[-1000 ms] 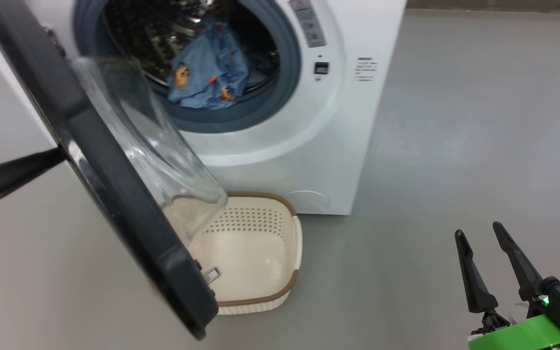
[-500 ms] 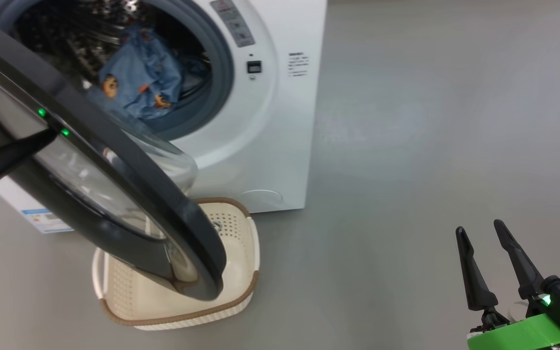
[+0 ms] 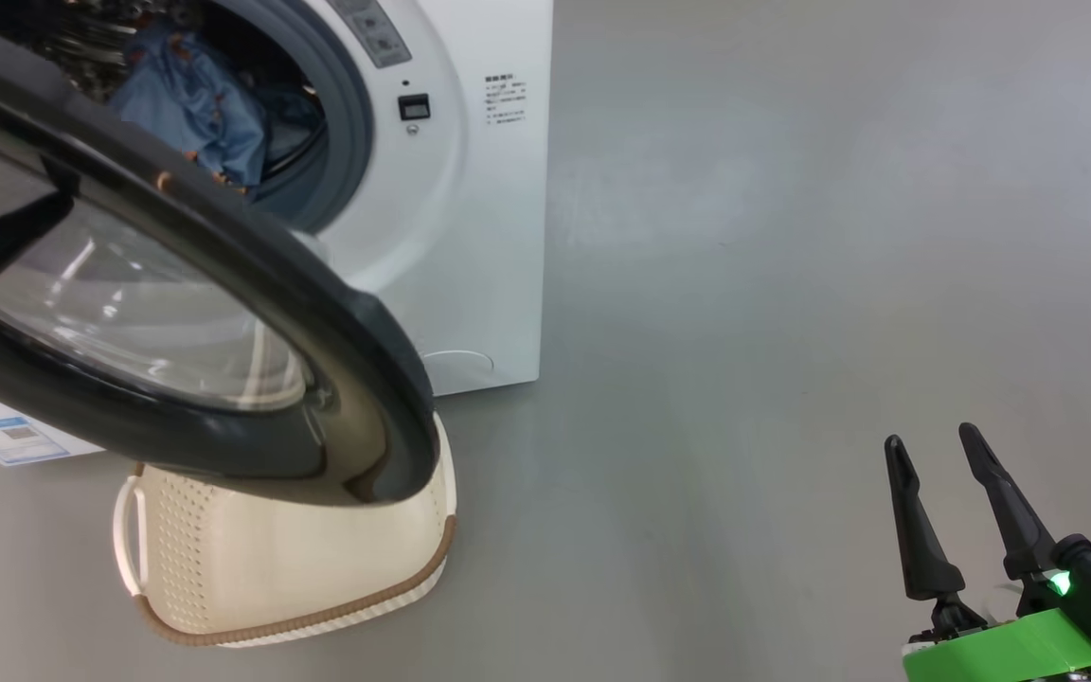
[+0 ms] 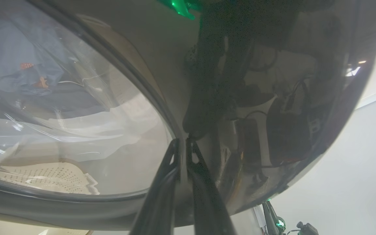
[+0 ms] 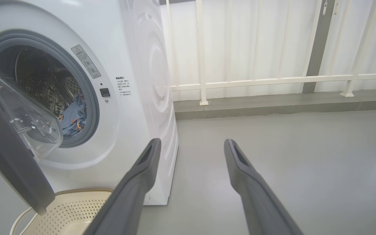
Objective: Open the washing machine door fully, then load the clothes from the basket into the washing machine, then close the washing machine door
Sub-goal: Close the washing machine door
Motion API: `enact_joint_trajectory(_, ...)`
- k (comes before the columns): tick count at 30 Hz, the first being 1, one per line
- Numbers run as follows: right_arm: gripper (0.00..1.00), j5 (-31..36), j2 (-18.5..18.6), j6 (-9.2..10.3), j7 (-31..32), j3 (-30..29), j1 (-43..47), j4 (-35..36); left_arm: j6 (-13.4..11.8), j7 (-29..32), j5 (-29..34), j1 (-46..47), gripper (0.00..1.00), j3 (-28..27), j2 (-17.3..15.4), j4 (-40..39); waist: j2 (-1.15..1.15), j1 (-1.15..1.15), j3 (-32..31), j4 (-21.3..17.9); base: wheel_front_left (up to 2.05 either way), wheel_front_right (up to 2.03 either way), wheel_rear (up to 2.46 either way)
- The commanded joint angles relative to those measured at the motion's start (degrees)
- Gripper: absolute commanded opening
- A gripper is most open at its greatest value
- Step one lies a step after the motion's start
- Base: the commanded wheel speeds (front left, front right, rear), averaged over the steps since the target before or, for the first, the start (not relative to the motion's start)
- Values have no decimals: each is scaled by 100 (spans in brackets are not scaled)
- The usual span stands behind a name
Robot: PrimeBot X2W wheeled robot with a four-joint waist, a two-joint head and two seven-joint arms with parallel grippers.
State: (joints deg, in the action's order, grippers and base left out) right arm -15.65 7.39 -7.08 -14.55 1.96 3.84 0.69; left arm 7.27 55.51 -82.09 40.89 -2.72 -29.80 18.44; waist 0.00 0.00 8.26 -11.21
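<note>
The white washing machine [image 3: 479, 237] stands at the upper left. Its door [image 3: 318, 313], black-rimmed with a glass bowl, hangs partly swung across the drum opening, outer face towards me. My left gripper [image 3: 58, 208] is shut, and its tips [image 4: 182, 142] press against the door's glossy outer face by the edge of the glass. Light blue clothes [image 3: 190, 114] with orange figures lie in the drum, as the right wrist view [image 5: 73, 120] shows too. The cream basket [image 3: 299, 587] sits on the floor under the door. My right gripper [image 3: 929, 436] hangs open and holds nothing at the lower right.
Grey floor stretches to the right of the machine. A white railing [image 5: 256, 80] and a low kerb run behind it. A blue label [image 3: 6, 438] marks the machine's lower corner.
The door has swung towards the machine with my shut left gripper pressed on it. The head camera has turned, shifting the machine left. The right gripper has moved along with the turn.
</note>
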Motion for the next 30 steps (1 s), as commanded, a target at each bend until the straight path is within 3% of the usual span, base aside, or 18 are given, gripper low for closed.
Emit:
enact_joint_trajectory(1, 100, 61, 65, -41, -45, 126, -201, 166, 22, -83, 38, 317, 0, -170, -352, -118, 0, 0, 39, -37, 0, 0, 0)
enact_joint_trajectory(15, 100, 76, 4, -41, -45, 121, -254, 143, 22, -455, -141, 328, 0, 151, -474, -113, 0, 0, 42, 169, 0, 0, 0)
enact_joint_trajectory(25, 100, 63, 52, -41, -45, 157, -245, 109, 22, -854, -309, -179, 0, 178, -478, -324, 0, 0, -86, 465, 0, 0, 0)
enact_joint_trajectory(26, 100, 60, 60, -41, -45, 169, -237, 103, 22, -899, -322, -270, 6, 177, -481, -359, 0, 0, -103, 485, 0, 0, 0)
enact_joint_trajectory(28, 100, 53, 74, -41, -45, 173, -220, 95, 22, -1017, -394, -455, 36, 133, -443, -400, 0, 0, -144, 537, 0, 0, 0)
enact_joint_trajectory(29, 100, 50, 81, -41, -45, 168, -205, 92, 22, -1077, -410, -558, 60, 114, -434, -418, 0, 0, -164, 565, 0, 0, 0)
enact_joint_trajectory(30, 100, 46, 87, -41, -45, 168, -194, 93, 22, -1146, -413, -660, 93, 94, -433, -444, 0, 0, -174, 588, 0, 0, 0)
